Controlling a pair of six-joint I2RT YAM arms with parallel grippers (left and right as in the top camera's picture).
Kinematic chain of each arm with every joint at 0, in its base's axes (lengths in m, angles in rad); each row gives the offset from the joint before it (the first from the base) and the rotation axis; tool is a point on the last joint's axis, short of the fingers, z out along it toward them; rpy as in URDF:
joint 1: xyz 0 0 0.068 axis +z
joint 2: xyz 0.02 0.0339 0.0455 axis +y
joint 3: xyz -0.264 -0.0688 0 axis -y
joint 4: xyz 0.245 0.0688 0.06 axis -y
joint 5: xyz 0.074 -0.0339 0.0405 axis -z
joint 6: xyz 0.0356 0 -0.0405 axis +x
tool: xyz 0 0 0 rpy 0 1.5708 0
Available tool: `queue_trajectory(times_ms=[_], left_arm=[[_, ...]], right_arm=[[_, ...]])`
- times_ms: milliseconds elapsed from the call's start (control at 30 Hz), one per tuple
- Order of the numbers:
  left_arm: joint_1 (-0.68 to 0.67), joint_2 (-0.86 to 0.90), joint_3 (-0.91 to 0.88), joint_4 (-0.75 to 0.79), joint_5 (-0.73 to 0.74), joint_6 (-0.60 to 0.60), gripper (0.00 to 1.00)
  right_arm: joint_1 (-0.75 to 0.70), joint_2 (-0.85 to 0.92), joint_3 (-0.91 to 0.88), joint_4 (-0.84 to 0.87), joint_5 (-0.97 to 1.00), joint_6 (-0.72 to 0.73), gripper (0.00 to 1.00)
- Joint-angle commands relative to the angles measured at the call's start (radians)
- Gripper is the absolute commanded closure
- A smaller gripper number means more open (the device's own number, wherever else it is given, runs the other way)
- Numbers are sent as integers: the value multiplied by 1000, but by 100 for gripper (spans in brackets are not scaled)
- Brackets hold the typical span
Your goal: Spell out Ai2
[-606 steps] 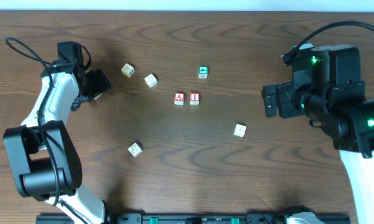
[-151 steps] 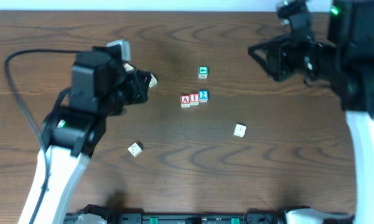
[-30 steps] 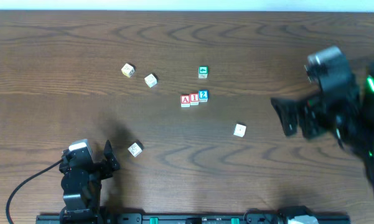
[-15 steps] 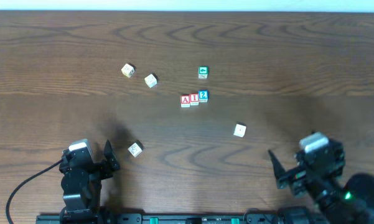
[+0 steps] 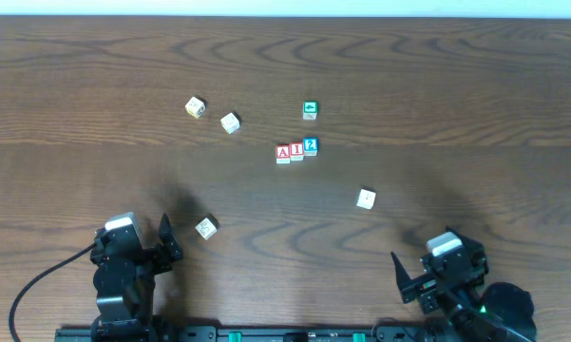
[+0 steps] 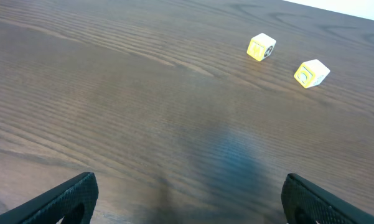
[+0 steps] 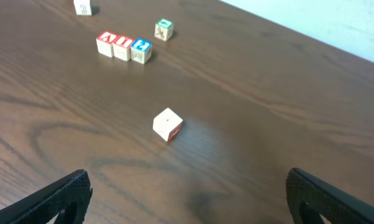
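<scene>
Letter cubes sit in a short row at the middle of the tabletop (image 5: 456, 76). The A cube (image 5: 283, 153) is on the left with the I cube (image 5: 296, 151) touching it. The 2 cube (image 5: 311, 145) touches that on the right, set slightly farther back than the other two. The green cube (image 5: 310, 110) stands apart, just beyond the 2 cube.

Twenty seconds earlier the A stood a little farther left, with a small gap to the I, and no 2 cube was in view. Over the last five seconds the row has not changed. The far cream cube (image 5: 196, 107), the second cream cube (image 5: 230, 122) beside it, the near cream cube (image 5: 206, 227) and the right cream cube (image 5: 366, 199) lie where they lay before.

The left tool (image 6: 190, 193) is at the near left edge, where it already was a second ago. Its fingers are spread wide over bare wood and pinch nothing. The right tool (image 7: 187, 186) was out at the right side of the tabletop a second ago. It has since drawn back to the near right edge, also spread wide and empty. From there it faces the right cream cube, with the row beyond.
</scene>
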Motion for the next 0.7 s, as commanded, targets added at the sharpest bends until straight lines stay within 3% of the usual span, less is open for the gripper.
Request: queue_trajectory(times_ms=[0,667], left_arm=[[-4,-6,-15,3,-1,10,4],[-4,-6,-15,3,-1,10,5]], right_arm=[[-7,-13,-30,3,-10,-6,1],[-7,-13,-241,48,-119,-3,1]])
